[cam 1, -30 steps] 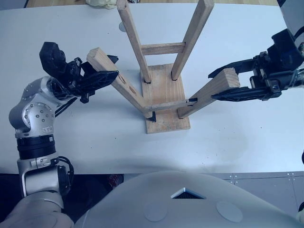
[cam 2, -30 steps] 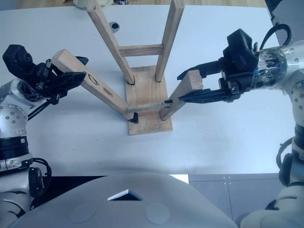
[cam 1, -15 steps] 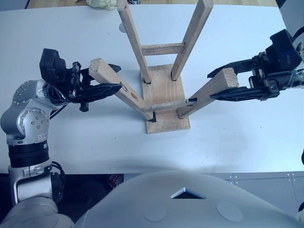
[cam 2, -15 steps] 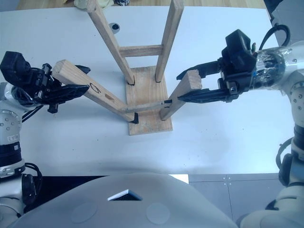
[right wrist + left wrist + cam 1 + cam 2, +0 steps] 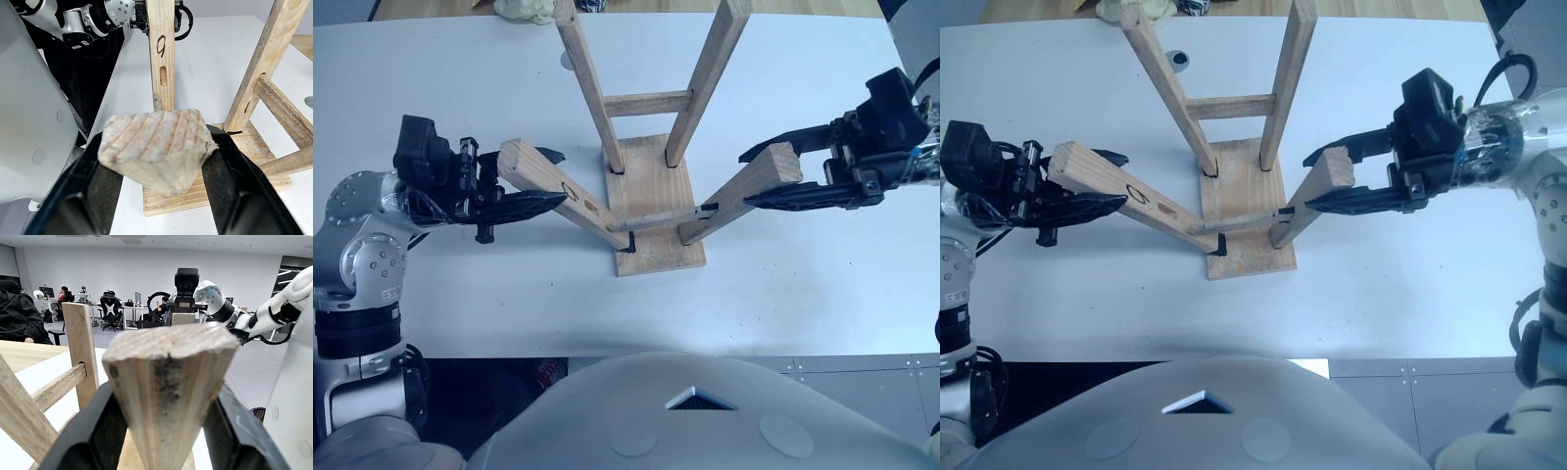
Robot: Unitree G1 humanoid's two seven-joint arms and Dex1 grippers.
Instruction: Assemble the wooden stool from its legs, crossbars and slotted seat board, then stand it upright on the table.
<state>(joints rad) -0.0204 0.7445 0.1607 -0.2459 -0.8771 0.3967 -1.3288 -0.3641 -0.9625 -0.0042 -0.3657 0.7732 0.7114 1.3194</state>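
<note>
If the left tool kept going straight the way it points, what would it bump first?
Likely the slanted leg the left tool already grips; beyond it, the upright leg by the seat board; depth unclear.

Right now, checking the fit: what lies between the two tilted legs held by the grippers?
A thin crossbar, over the seat board; the left eye view shows it.

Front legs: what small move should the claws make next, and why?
Probably swing both tops inward: the left claw and right claw hold the left front leg and right front leg splayed outward from the seat board, while the rear legs stand upright.
</note>
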